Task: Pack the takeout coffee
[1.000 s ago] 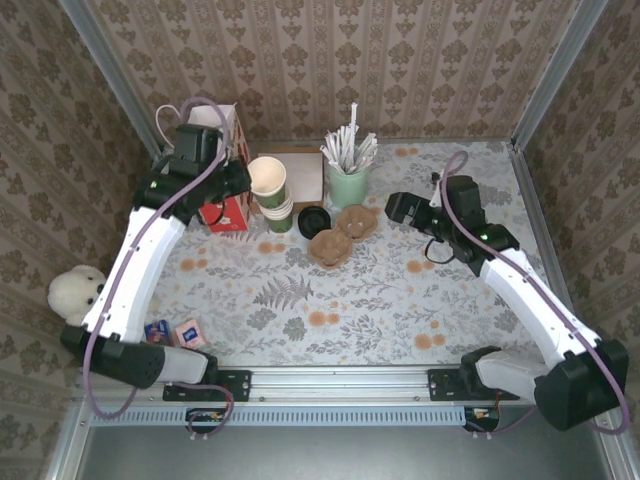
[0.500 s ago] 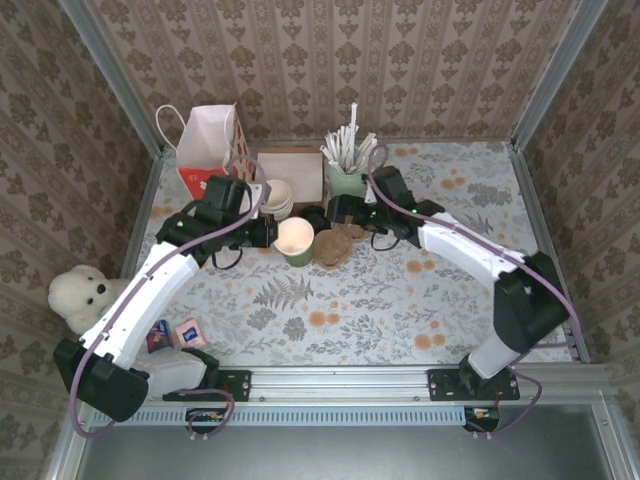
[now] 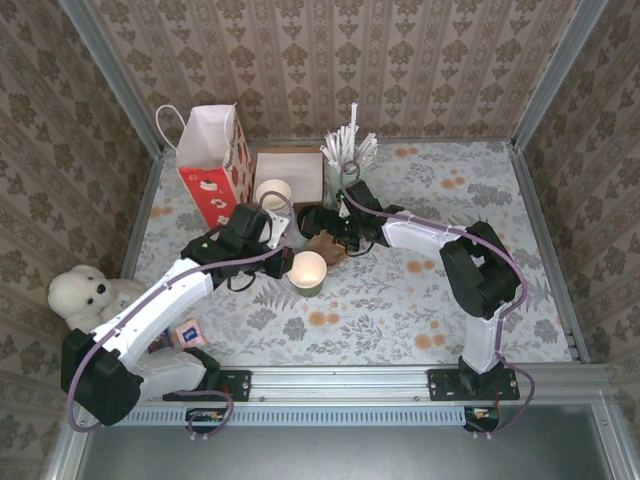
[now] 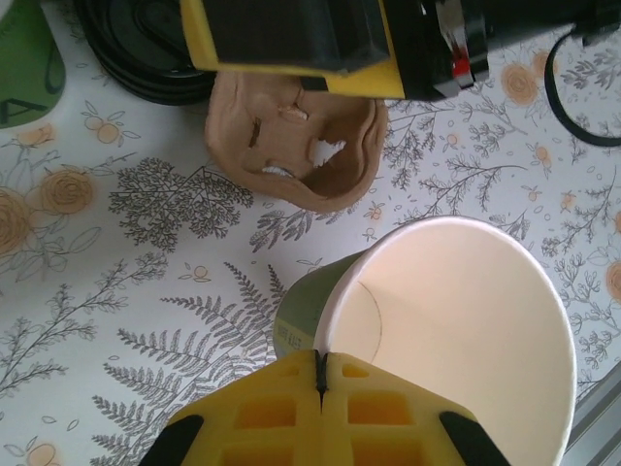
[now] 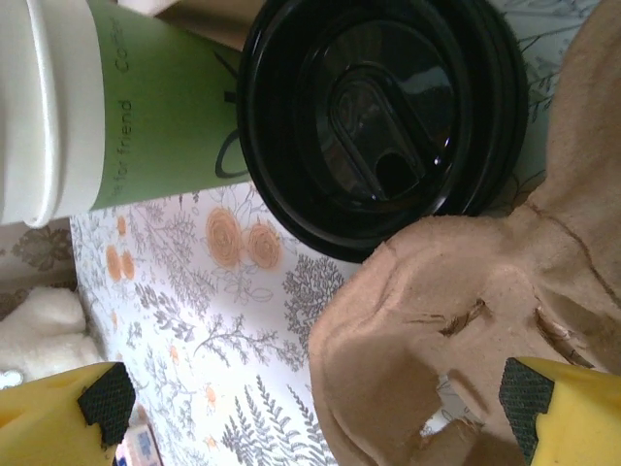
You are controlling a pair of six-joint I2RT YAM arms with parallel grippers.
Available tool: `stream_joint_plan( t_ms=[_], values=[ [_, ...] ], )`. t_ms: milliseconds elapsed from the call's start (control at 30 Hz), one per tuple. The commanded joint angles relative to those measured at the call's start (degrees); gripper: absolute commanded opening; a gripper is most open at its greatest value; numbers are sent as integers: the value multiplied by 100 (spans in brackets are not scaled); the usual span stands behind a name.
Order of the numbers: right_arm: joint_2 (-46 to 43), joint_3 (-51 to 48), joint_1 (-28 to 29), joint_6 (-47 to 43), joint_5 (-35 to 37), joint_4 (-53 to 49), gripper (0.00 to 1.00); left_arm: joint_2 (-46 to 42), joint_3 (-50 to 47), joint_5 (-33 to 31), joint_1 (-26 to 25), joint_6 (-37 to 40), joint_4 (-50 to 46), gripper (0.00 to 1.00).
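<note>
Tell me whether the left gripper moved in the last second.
Yes. The left gripper, holding a lidless cup, moved away from the paper bag toward the near edge.

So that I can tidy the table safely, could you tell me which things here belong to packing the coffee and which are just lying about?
Job, likely: open cup, black lid, carrier, bag.
Lying about: bear, straws, cup stack, box, packets.
</note>
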Motion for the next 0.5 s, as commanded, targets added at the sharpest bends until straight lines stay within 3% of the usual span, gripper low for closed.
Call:
stream_joint_plan(
  t_ms=[0, 233, 467],
  values=[
    [9, 147, 14, 114, 864, -594, 100, -50, -176, -123, -149, 184, 394, 0],
    [-420, -95, -197, 119, 2527, -1642, 100, 220, -184, -199, -260, 246, 590, 0],
    [-1132, -572, -557, -173, 2847, -1689, 100, 446, -163, -268, -312, 316, 851, 0]
  ],
)
